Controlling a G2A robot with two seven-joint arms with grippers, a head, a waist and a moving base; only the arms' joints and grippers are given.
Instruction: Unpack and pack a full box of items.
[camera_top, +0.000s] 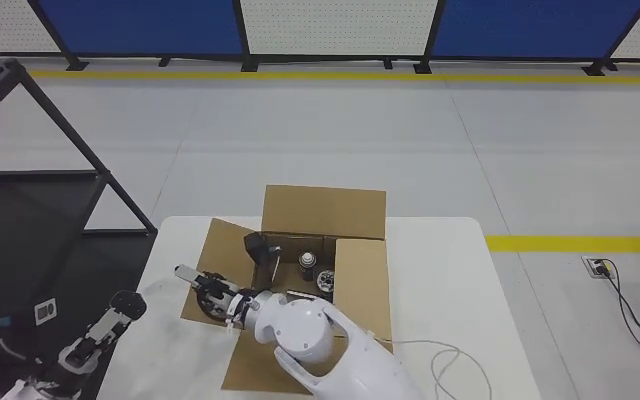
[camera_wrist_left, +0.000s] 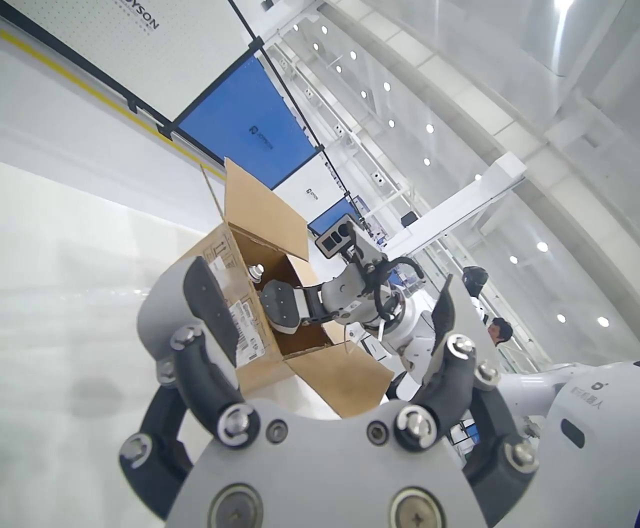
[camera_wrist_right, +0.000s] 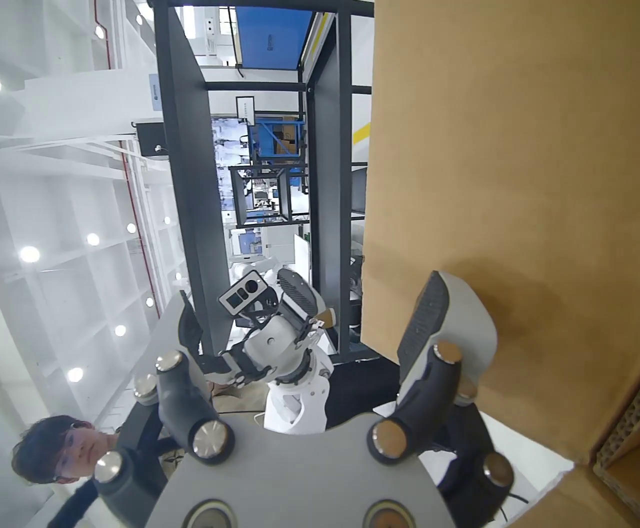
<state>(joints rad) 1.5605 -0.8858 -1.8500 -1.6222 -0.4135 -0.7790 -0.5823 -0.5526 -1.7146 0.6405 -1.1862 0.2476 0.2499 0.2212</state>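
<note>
Right wrist view: right gripper (camera_wrist_right: 310, 291) spread wide, empty, beside box (camera_wrist_right: 500, 150).

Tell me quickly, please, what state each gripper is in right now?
Left gripper: open, holding nothing.
Right gripper: open, holding nothing, close beside the cardboard box.

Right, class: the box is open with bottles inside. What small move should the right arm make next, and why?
Probably shift the right gripper from the box's side flap to over the opening, above a bottle. Its fingers are open and empty, and bottles stand inside, waiting to be lifted out.
</note>
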